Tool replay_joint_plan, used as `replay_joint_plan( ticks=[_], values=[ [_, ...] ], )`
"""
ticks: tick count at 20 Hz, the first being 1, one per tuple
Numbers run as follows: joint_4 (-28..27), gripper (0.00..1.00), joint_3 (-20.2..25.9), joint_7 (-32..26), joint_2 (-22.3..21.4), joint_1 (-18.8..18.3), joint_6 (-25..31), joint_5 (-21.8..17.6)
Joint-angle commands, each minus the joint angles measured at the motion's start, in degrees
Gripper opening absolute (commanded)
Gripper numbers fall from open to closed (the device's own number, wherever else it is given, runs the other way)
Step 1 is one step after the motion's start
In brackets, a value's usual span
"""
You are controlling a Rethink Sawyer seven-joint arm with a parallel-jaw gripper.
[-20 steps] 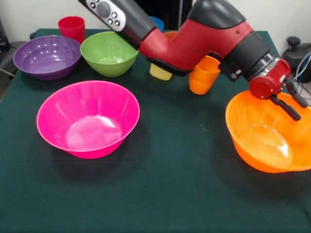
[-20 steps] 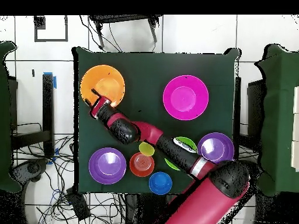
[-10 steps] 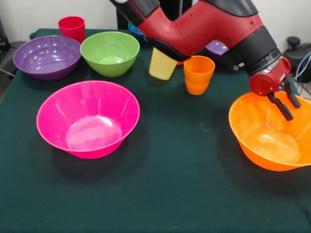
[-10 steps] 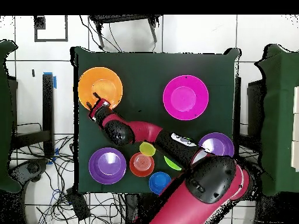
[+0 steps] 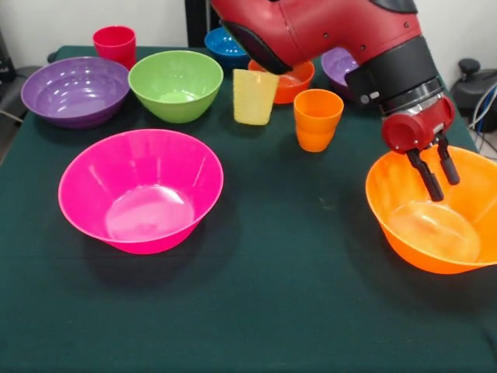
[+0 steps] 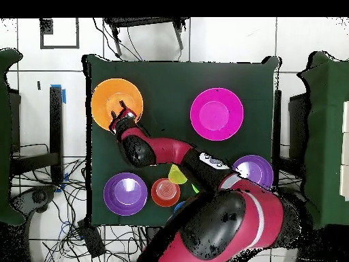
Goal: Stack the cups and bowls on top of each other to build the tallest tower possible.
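Note:
My gripper [image 5: 436, 176] is open and empty, its two black fingers pointing down into the large orange bowl [image 5: 404, 233] at the right. In the overhead view the gripper [image 6: 123, 109] reaches over the middle of that bowl [image 6: 109, 95]. The large pink bowl [image 5: 140, 190] stands at the front left. Behind it are a purple bowl [image 5: 74, 89], a green bowl [image 5: 175, 84] and a red cup [image 5: 114, 43]. The pale yellow cup [image 5: 255, 97] and the orange cup [image 5: 317, 118] stand upright mid-table.
A small orange-red bowl [image 5: 293, 81], a small blue bowl [image 5: 225, 43] and a second purple bowl [image 5: 340, 66] sit at the far side, partly behind the arm [image 5: 342, 35]. The dark green table [image 5: 295, 295] ends just right of the orange bowl.
The arm has swung up and away from the cups, uncovering the small bowls behind. The gripper has shifted a little left over the orange bowl and turned a little, still tilted.

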Motion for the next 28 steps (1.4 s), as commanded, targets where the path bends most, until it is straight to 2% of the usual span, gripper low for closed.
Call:
replay_joint_plan(
  ticks=[1, 7, 10, 13, 16, 22, 28],
  values=[
    [2.9, 1.0, -9.3, 17.7, -7.5, 6.1, -0.1, 8.1],
    [3.4, 1.0, -12.0, 22.4, -8.1, 13.3, 0.5, 15.3],
    [1.0, 1.0, -14.5, 23.0, -5.0, 16.3, 1.5, 17.3],
    [-1.3, 1.0, -15.5, 23.0, -1.7, 17.0, 2.3, 16.7],
    [-2.3, 1.0, -17.1, 24.0, -0.4, 18.4, 1.8, 16.7],
    [-4.2, 1.0, -27.9, 24.5, -1.1, 25.8, -4.0, 20.1],
    [-7.9, 1.0, -30.5, 24.2, -1.4, 26.8, -7.9, 16.7]
  ],
)
